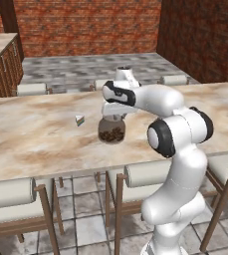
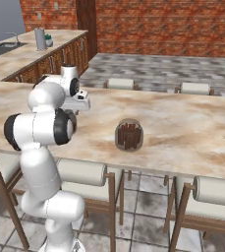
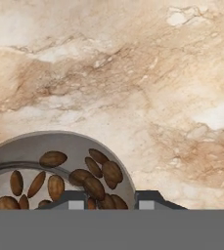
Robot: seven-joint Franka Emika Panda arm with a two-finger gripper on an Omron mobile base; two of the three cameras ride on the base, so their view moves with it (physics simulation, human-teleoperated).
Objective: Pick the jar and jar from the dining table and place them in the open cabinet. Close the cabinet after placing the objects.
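Observation:
A squat clear glass jar (image 1: 111, 131) with dark brown bean-like bits stands at the near middle of the dining table (image 1: 31, 134). My gripper (image 1: 111, 118) comes straight down onto its neck and is shut on the rim. In the hand view the beans of this jar (image 3: 59, 171) lie just beyond the gripper (image 3: 112, 201), with marbled table top past them. I cannot tell whether the jar rests on the table or hangs just above it. The other jar (image 2: 129, 136), holding upright brown sticks, stands on the dining table (image 2: 192, 128) to the right of my arm. The cabinet is under the kitchen counter at the far left.
A tiny white-and-coloured wedge (image 1: 79, 119) lies on the table left of the held jar. Cream-cushioned chairs (image 1: 140, 182) line both long sides. A kitchen counter (image 2: 15, 56) with a sink and a grey canister is at the far left. Brick walls stand behind.

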